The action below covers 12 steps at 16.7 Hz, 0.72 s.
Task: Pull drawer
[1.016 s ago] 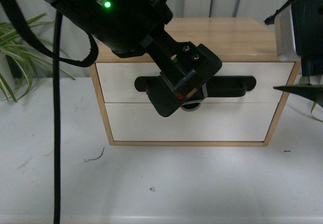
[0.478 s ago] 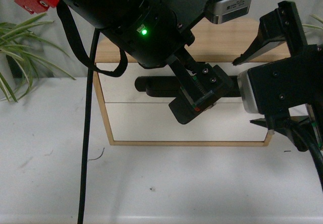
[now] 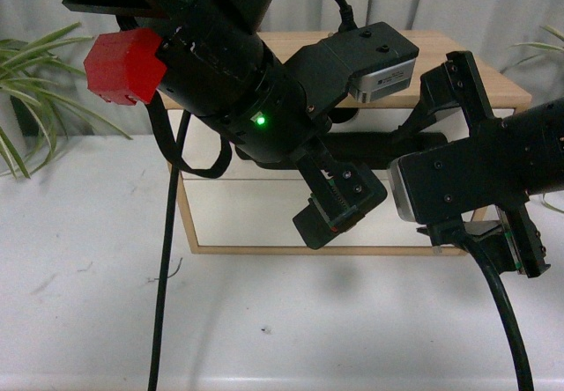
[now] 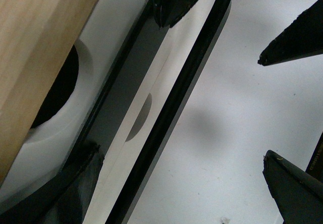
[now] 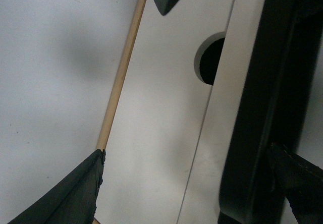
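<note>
The drawer is the upper one in a light wood cabinet, and my arms hide most of its white front. Its black bar handle runs across it, and the notch sits in its top edge. My left gripper is open at the handle, with the bar between its fingers close to one of them. My right gripper is open further right, one finger by the handle, nothing gripped.
Below it is the plain white lower drawer front with a small round notch. The cabinet stands on a white table. Green plant leaves reach in at the left, and a black cable hangs in front.
The right arm has come in from the right edge to the handle. The left arm has swung lower and to the right. The drawer front looks unmoved.
</note>
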Each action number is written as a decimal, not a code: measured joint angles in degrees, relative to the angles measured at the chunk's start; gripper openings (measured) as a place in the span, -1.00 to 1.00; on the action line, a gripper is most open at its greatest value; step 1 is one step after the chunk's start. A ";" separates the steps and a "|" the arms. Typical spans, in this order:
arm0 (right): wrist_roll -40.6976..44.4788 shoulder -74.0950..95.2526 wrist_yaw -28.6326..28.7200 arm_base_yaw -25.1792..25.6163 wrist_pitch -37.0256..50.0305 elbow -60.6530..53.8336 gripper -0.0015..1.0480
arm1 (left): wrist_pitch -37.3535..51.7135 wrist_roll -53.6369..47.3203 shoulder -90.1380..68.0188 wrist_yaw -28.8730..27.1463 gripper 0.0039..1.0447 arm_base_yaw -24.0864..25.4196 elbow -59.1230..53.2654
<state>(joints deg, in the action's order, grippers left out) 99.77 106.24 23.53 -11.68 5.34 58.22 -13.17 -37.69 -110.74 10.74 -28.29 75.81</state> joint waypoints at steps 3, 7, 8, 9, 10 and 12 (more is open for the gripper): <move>0.26 3.13 -0.61 -0.46 1.62 0.02 0.88 | 0.83 0.42 -1.86 0.09 0.88 -0.46 0.20; 0.46 3.87 -0.48 -0.70 3.17 -0.26 0.88 | 1.27 0.22 -2.71 0.52 0.88 -1.07 0.15; 0.37 3.93 -0.11 -0.68 3.67 -0.70 0.88 | 1.62 0.15 -2.80 0.85 0.88 -1.16 -0.04; 0.28 3.93 -0.04 -0.68 3.76 -0.83 0.88 | 2.03 0.15 -2.80 0.90 0.88 -1.29 -0.33; 0.15 3.89 -0.07 -0.68 3.76 -0.94 0.88 | 2.34 0.09 -2.80 0.96 0.88 -1.31 -0.55; -0.63 3.41 -0.22 -0.68 3.23 -1.57 0.88 | 2.73 -0.17 -2.80 1.16 0.88 -1.38 -0.92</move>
<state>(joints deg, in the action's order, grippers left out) 99.13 109.65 23.31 -12.36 8.58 56.64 -10.44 -37.87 -113.54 11.90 -29.67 74.89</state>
